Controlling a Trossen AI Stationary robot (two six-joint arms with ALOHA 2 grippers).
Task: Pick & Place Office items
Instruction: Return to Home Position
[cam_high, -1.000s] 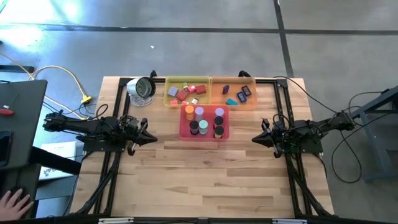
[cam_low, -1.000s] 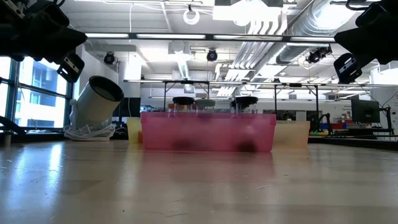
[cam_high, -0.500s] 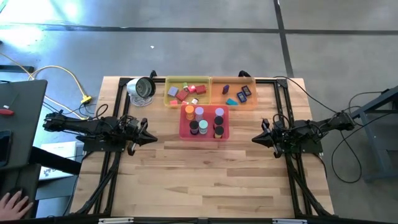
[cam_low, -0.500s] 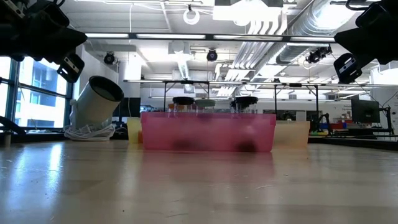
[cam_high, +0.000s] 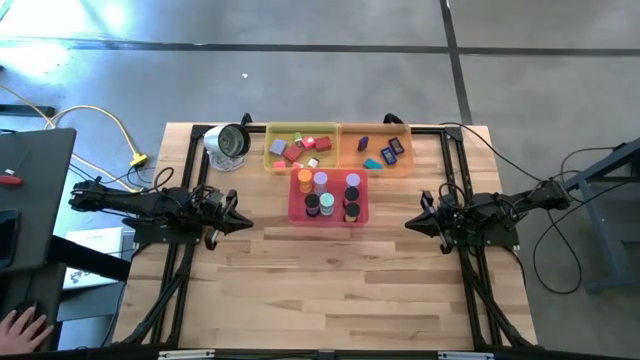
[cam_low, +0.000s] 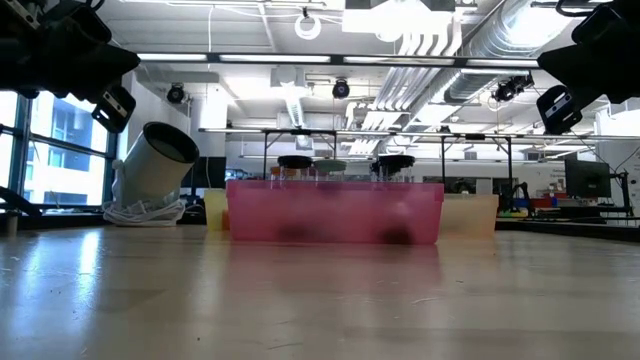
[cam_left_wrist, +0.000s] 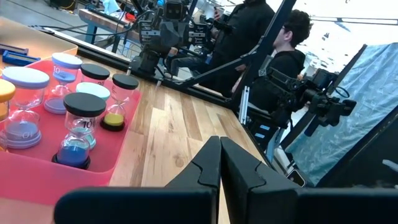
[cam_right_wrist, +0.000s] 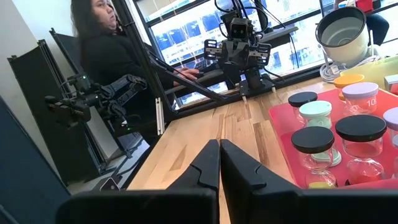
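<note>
The office items lie in three trays at the middle far side of the table. Short capped cylinders (cam_high: 328, 194) stand upright in the pink tray (cam_high: 296, 212). Red, pink and grey blocks (cam_high: 297, 148) lie in the yellow tray (cam_high: 270, 160). Dark and blue pieces (cam_high: 384, 151) lie in the orange tray (cam_high: 405, 165). My left gripper (cam_high: 243, 223) hovers shut to the left of the pink tray, pointing level toward it. My right gripper (cam_high: 410, 222) hovers shut to its right, also level. The wrist views show the shut fingers of the left gripper (cam_left_wrist: 220, 146) and of the right gripper (cam_right_wrist: 220, 149).
A round silver-rimmed object (cam_high: 228, 144) sits on a coiled white cord at the far left, beside the yellow tray. Bare wood stretches from the trays to the near edge. A person's hand (cam_high: 20, 326) shows off the table at near left; people sit beyond the table's sides (cam_left_wrist: 273, 43).
</note>
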